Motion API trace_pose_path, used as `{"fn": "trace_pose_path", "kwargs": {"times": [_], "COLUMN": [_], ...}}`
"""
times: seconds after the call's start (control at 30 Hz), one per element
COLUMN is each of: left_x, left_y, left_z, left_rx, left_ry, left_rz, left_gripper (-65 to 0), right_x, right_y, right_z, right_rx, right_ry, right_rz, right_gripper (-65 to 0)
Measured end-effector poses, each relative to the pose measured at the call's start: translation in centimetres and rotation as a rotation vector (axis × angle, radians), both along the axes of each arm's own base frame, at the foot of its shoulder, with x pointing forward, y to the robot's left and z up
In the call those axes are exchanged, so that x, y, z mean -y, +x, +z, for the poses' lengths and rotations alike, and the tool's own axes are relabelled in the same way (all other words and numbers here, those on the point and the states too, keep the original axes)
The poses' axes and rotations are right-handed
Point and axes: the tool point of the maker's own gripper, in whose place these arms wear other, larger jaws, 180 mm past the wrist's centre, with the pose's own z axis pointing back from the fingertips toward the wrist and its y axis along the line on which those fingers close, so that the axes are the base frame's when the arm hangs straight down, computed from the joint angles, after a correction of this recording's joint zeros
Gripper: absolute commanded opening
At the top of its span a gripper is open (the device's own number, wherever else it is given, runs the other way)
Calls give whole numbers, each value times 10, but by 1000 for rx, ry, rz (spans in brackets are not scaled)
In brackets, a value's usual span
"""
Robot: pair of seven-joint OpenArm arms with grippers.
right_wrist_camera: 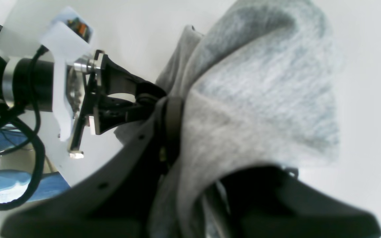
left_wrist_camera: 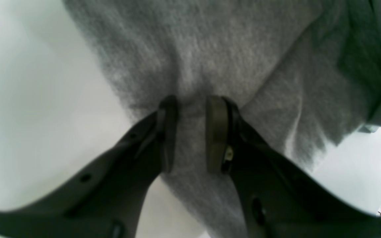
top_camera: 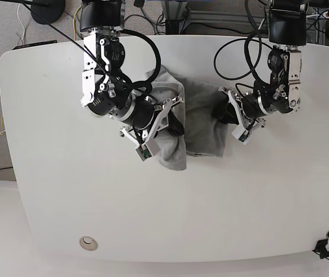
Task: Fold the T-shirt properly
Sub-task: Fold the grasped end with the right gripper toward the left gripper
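There it was, the grey T-shirt [top_camera: 206,124], bunched on the white desk [top_camera: 124,213] over toward the far edge, around the middle of the desk's width, well apart from the near edge!

On one flank, the left gripper [top_camera: 228,111] reached in from the side and met the shirt's outer border. Its wrist view showed two dark fingers standing a little apart, with grey cloth [left_wrist_camera: 187,138] running between and beneath them; whether they pinched it, that view could not settle.

And across from it, the right gripper [top_camera: 176,124] was right on the shirt's other part! Its fingers stood slightly apart with a paler fold of fabric [right_wrist_camera: 217,132] gathered between them, and that fold rose and draped over one finger, hiding much of it. The cloth was in its hold.

Between the two grippers lay a fairly flat, darker panel of the shirt, while the lighter, rumpled length ran beneath the right gripper and poked out beyond it toward the near edge. Both arms came in from the far side, and a round metal fitting [top_camera: 88,243] sat by the near left corner of the desk.
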Motion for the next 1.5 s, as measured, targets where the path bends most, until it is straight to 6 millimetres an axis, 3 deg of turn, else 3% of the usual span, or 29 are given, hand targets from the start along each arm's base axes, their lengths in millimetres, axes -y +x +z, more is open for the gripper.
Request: {"fn": "trace_pose_path", "kwargs": {"times": [0.13, 0.4, 0.63, 0.83, 0.9, 1.0, 1.1, 1.17, 1.27, 1.33, 1.4, 1.5], "left_x": [0, -1, -1, -2, -13, -48, -82, -95, -105, -104, -102, -93], "left_y": [0, -2, -1, -1, 1, 18, 33, 41, 39, 40, 39, 31], "left_z": [1, 3, 3, 3, 7, 35, 84, 115, 139, 154, 159, 143], "left_rx": [3, 7, 7, 8, 11, 103, 239, 325, 392, 440, 448, 395], "left_ry": [1, 22, 22, 22, 46, 88, 181, 224, 304, 323, 331, 341], "left_rz": [-1, -12, -8, -5, 21, 118, 142, 151, 118, 103, 96, 72], "left_gripper": [-518, -518, -517, -515, -485, -413, -374, -369, -370, -371, -371, -371], "right_x": [-11, -51, -54, -55, -64, -98, -129, -138, -139, -128, -105, -49], "right_y": [4, -7, -5, -3, 0, -2, -6, -3, 11, 23, 35, 51], "right_z": [-8, -18, -17, -14, -7, 4, 16, 22, 37, 47, 46, 18], "right_rx": [-31, -47, -38, -28, 0, 48, 48, 67, 111, 138, 157, 126], "right_ry": [0, 29, 43, 44, 29, 1, 6, -13, -20, -11, -26, -156], "right_rz": [16, 119, 116, 118, 155, 284, 328, 360, 347, 311, 279, 195], "right_gripper": [-650, -650, -636, -323, -223, -138, -137, -137, -137, -137, -138, -138]}}
